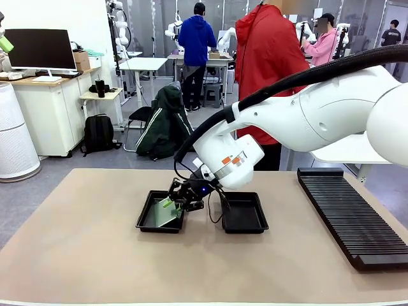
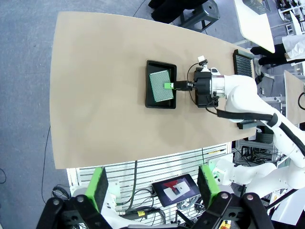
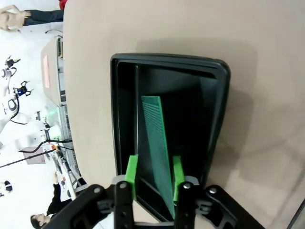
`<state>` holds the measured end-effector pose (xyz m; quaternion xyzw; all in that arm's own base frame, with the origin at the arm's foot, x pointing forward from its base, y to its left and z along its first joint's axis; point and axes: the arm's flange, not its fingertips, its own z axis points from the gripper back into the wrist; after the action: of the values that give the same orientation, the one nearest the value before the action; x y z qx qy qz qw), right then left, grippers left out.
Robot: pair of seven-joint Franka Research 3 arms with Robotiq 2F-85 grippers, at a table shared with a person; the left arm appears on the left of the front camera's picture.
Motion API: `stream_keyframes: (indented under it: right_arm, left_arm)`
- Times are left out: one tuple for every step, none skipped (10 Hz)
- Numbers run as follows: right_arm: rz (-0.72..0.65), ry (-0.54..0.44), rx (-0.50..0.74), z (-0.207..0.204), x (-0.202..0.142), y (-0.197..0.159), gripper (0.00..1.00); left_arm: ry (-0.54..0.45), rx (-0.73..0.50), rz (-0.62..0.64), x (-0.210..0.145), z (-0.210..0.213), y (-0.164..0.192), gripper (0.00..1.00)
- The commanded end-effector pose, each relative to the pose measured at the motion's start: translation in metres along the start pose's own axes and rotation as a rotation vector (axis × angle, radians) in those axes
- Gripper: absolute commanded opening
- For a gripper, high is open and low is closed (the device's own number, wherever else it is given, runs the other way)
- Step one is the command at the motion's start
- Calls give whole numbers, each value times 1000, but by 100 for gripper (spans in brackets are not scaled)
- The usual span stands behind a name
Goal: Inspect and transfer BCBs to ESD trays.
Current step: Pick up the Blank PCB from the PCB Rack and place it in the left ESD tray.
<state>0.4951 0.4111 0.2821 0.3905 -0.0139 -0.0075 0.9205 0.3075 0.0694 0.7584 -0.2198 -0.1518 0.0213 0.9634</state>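
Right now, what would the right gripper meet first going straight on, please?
The right gripper likely meets the shallow black plastic tray's floor; the thin green circuit board stands between its open fingers.

In the front view the right gripper (image 1: 173,201) covers the far right corner of the left tray (image 1: 145,220) and the far end of the board (image 1: 159,215) in it. The right arm (image 1: 306,121) hides part of the person's middle. The rack (image 1: 350,217) runs off the picture's right edge. In the right wrist view one green pad (image 3: 177,174) hides part of the board's near edge.
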Motion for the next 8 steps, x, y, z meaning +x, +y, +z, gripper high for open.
stream_keyframes:
  right_arm:
    - [5,-18,-56,9,-7,24,53]
    - [24,-32,-69,15,-12,33,57]
    - [27,-51,-116,20,-16,41,64]
    - [27,-57,-144,23,-20,49,68]
    - [25,-67,-183,28,-22,56,76]
    - [19,-76,-215,32,-24,61,80]
    - [17,-90,-267,35,-26,67,87]
    - [15,-104,-316,38,-29,73,91]
  left_arm:
    - [0,-1,4,-1,-1,1,100]
    - [0,-1,4,-1,-1,1,100]
    - [0,-1,4,-1,-1,1,100]
    - [0,-1,4,-1,-1,1,100]
    - [0,-1,4,-1,-1,1,100]
    - [0,-1,4,-1,-1,1,100]
    - [0,-1,4,-1,-1,1,100]
    - [0,-1,4,-1,-1,1,100]
